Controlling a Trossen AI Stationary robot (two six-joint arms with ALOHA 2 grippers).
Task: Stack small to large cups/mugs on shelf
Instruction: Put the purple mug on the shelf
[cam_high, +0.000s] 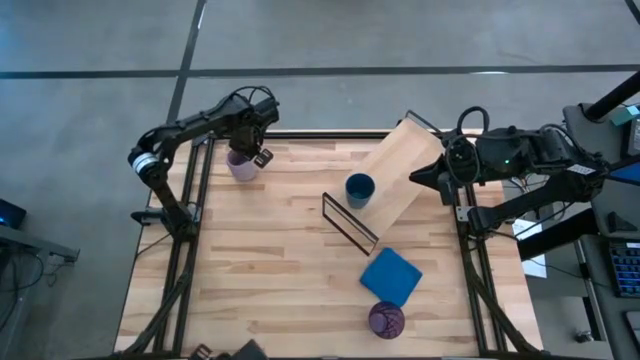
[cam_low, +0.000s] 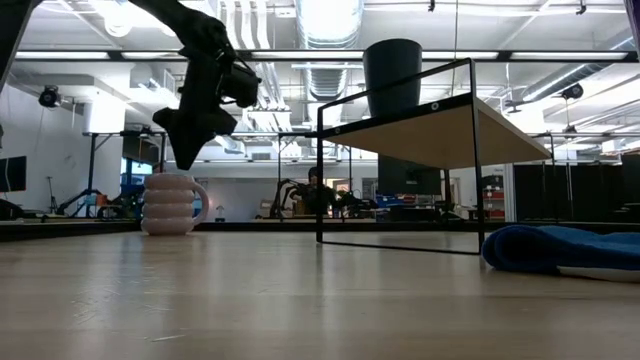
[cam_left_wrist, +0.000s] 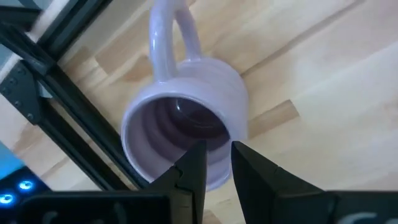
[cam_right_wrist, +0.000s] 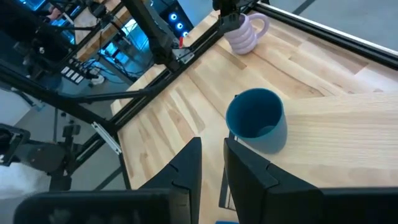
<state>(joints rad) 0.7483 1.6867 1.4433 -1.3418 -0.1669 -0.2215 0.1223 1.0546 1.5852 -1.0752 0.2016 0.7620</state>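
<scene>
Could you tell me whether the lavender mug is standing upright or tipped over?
Upright. The lavender mug sits flat on the tabletop, and the left wrist view looks down into its open mouth.

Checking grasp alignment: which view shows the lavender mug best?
Left wrist view: the lavender mug fills it, open mouth and handle clear, left pincer over its rim. High view shows it small, low view side-on, right wrist view far off.

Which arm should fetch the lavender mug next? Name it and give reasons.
Left. The left pincer hovers right above the lavender mug, fingers nearly closed over its rim. The right pincer waits at the shelf by the blue cup.
</scene>
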